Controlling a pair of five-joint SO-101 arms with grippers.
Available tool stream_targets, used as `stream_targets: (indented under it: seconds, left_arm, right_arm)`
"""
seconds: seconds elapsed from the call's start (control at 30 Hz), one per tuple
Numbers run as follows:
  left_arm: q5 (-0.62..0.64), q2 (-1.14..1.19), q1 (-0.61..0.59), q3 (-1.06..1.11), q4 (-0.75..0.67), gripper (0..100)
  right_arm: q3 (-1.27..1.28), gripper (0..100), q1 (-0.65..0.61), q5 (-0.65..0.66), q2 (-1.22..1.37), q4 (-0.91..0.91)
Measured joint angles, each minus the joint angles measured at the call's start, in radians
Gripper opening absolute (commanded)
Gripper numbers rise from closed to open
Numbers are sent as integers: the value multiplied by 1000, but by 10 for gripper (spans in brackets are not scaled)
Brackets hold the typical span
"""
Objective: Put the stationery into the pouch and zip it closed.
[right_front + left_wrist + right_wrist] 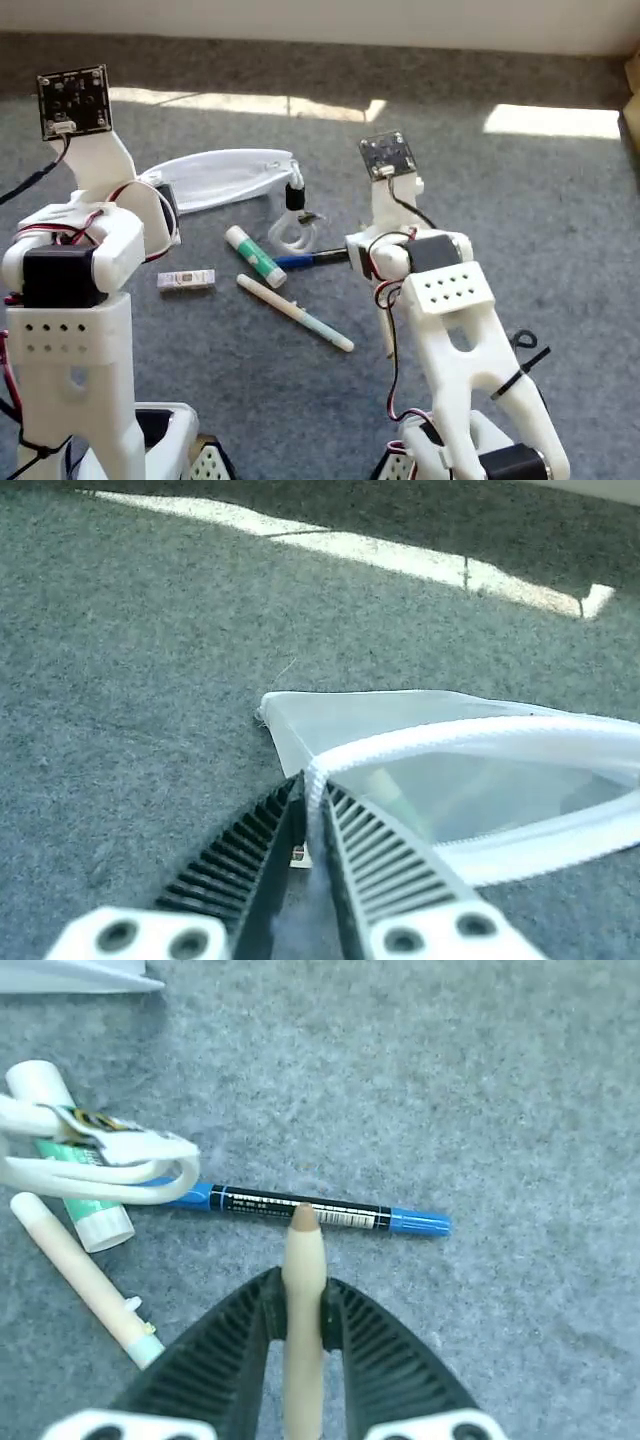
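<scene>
The right hand [302, 1282] was clenched on a beige pen [303, 1250], with only the pen's tip poking out ahead, well short of the pouch [225, 175]. The likeliest failure, I judged, was the pen tilting or slipping in that narrow grip, then snagging on the pouch's soft rim instead of going in.

A loose cream pen [295, 313] lay farthest from the pouch. A small white eraser [187, 280] and a green-and-white glue stick [255, 256] lay nearer it, with a blue marker [250, 1200] beside the glue stick. A white loop strap [290, 235] hung off the pouch's end.

The left hand [310, 792] was pinched on the rim. If that pinch slackened, the partly open mouth would probably fall flat. The pouch looked translucent white, limp and unzipped on the grey carpet [500, 220].
</scene>
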Motion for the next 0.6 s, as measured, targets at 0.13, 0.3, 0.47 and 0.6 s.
stream_targets:
  seconds: [0.13,0.3,0.47,0.6]
  left_arm:
    - [0,0,-2,0,0,8]
    - [0,0,-12,0,8,8]
    - [0,0,-38,0,9,8]
    - [0,0,-63,0,23,8]
  right_arm:
    - [-37,5,0,0,-112,49]
    - [-38,5,-37,-52,-273,49]
    - [-38,5,-117,-152,-404,8]
    - [-38,5,-201,-161,-485,-55]
